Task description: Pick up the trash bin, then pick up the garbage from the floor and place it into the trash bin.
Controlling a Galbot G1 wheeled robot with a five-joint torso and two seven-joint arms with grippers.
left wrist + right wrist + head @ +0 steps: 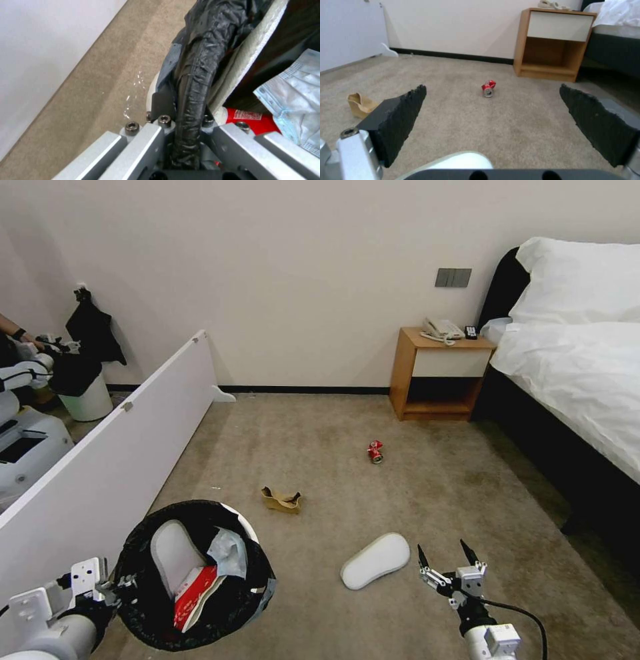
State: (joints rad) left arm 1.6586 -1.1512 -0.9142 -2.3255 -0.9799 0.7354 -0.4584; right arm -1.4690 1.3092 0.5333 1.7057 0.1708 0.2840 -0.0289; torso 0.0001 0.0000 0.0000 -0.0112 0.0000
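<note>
Item: trash bin [143, 607], white, black-bag lined, held at the near left of the carpet [427, 500] beside the white partition board [107, 473]. The left gripper [110, 587] is clamped on its bagged rim; the left wrist view shows one finger outside and one inside the black bag fold [196, 75]. Contents so far: one white slipper standing on end [175, 553], a red-and-white carton [193, 597], a pale blue face mask [230, 553]. Item: second white slipper [375, 560], sole up, flat on the carpet just beside the right gripper [445, 563], on its left; its long axis runs slantwise, the far end angled toward the bed side [567, 373], the near end toward the bin. The right gripper is spread wide and empty, tips pointing toward the far wall. In the right wrist view the slipper's white edge [460, 160] sits low between the two black pads [403, 117], so the gripper appears to sit short of it rather than over it. Judgement: the right arm is the free one and much the nearer; a grasp across the slipper's narrow width would likely need a sideways shift to the left and a wrist turn. Further off on the carpet: torn brown cardboard [282, 500] toward the middle, crushed red can [375, 451] beyond it, nearer the wooden nightstand [440, 373] (both well apart from either gripper).
</note>
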